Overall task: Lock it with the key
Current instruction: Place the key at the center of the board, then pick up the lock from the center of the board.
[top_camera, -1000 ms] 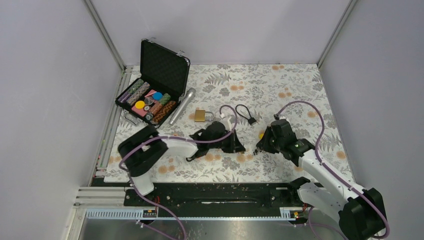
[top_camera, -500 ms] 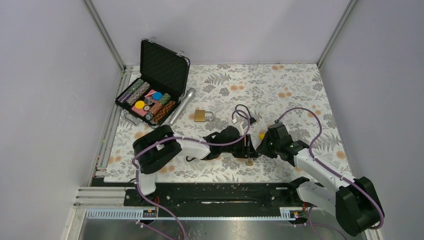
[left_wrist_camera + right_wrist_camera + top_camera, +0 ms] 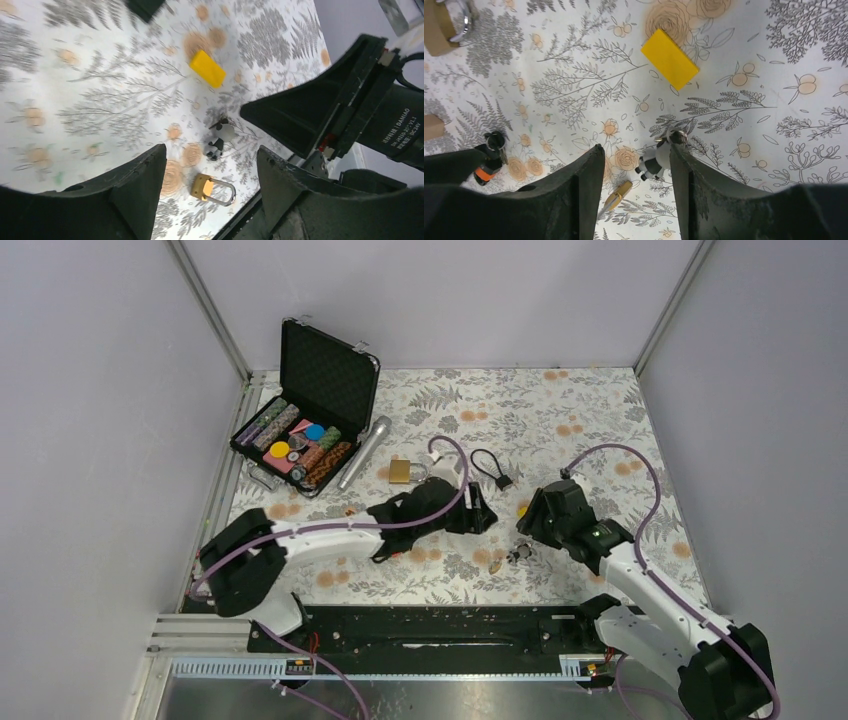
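Right wrist: right claw (image 3: 635,150) and left claw (image 3: 210,155) both released, empty; flat loose key (image 3: 658,159) beside padlock (image 3: 202,185) may skid when pinched.

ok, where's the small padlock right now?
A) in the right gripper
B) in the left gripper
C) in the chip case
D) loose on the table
D: the small padlock lies on the table by the keys, and the left gripper and right gripper are both open and empty.
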`<move>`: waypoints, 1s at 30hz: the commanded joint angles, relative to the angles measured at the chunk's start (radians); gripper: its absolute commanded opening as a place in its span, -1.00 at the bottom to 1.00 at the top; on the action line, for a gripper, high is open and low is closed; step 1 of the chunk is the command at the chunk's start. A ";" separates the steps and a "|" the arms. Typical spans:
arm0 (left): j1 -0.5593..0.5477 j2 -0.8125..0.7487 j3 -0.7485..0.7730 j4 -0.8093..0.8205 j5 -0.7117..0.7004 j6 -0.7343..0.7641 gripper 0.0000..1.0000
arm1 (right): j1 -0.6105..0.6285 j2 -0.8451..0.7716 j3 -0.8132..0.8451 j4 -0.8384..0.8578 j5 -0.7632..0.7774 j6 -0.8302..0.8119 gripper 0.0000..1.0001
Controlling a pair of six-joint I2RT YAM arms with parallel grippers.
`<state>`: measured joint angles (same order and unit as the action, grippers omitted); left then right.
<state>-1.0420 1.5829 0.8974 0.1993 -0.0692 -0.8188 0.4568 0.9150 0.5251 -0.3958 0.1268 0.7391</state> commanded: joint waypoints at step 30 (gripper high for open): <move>0.066 -1.134 -0.218 -0.879 -0.562 0.055 0.98 | 0.562 0.868 0.748 0.136 -0.194 -0.713 0.68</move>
<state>-0.9802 0.5869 0.5240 -0.4580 -0.5350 -0.8032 1.0183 1.7390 1.2125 -0.2634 0.0845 0.3511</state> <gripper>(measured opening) 0.989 0.836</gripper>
